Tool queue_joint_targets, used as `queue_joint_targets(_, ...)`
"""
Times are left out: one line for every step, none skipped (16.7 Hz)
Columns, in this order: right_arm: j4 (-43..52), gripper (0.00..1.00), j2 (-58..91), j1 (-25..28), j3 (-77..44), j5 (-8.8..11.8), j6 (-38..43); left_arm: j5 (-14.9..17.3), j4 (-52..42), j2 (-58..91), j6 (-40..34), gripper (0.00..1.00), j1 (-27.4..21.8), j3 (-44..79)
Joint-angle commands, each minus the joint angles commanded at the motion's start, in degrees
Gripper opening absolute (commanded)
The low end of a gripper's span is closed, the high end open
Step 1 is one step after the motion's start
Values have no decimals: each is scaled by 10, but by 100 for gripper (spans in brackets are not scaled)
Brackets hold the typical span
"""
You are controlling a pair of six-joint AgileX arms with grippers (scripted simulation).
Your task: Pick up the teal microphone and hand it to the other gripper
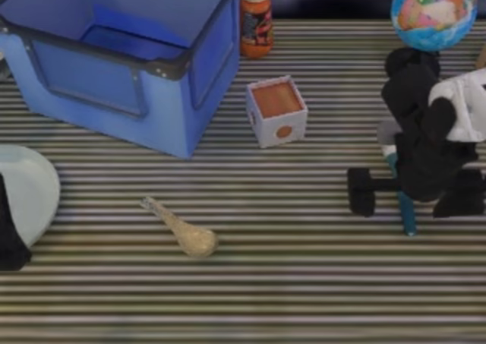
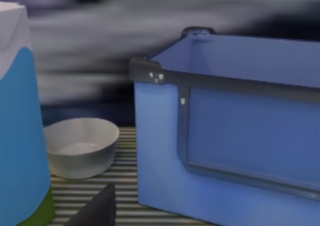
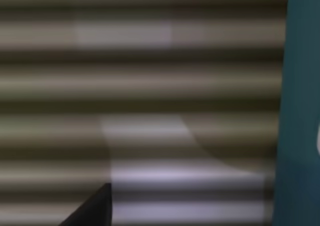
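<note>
The teal microphone [image 1: 408,215] lies on the striped table at the right, its slim handle pointing toward the front edge. Its head is mostly hidden under my right arm. My right gripper [image 1: 410,198] is low over the handle and open, with one black finger on each side, wide apart and not touching it. In the right wrist view the teal handle [image 3: 300,111] fills one edge and one fingertip [image 3: 95,208] shows. My left arm sits parked at the table's left edge [image 1: 9,238]. Its wrist view shows a single fingertip [image 2: 97,208] with nothing held.
A big blue crate [image 1: 152,93] stands at the back left, with an orange bottle [image 1: 256,17] and a small white cube box [image 1: 276,110] beside it. A globe [image 1: 433,2] is at the back right. A tan bulb-ended stick [image 1: 182,230] lies front centre. A bowl [image 2: 82,146] and a blue carton [image 2: 20,136] are near the left arm.
</note>
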State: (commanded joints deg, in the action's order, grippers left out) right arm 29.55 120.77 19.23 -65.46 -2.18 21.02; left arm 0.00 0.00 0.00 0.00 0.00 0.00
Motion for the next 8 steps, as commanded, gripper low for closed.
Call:
queue_joint_targets(0, 92, 0, 0, 0, 0, 0, 0, 0, 0, 0, 100, 0, 0)
queue_joint_targets(0, 85, 0, 0, 0, 0, 0, 0, 0, 0, 0, 100, 0, 0)
queue_joint_targets(0, 77, 0, 0, 0, 0, 0, 0, 0, 0, 0, 100, 0, 0)
queue_joint_targets(0, 70, 0, 0, 0, 0, 0, 0, 0, 0, 0, 100, 0, 0)
queue_joint_targets(0, 62, 0, 0, 0, 0, 0, 0, 0, 0, 0, 100, 0, 0)
queue_joint_targets(0, 55, 0, 0, 0, 0, 0, 0, 0, 0, 0, 100, 0, 0)
queue_joint_targets(0, 47, 0, 0, 0, 0, 0, 0, 0, 0, 0, 100, 0, 0)
queue_joint_targets(0, 40, 0, 0, 0, 0, 0, 0, 0, 0, 0, 100, 0, 0)
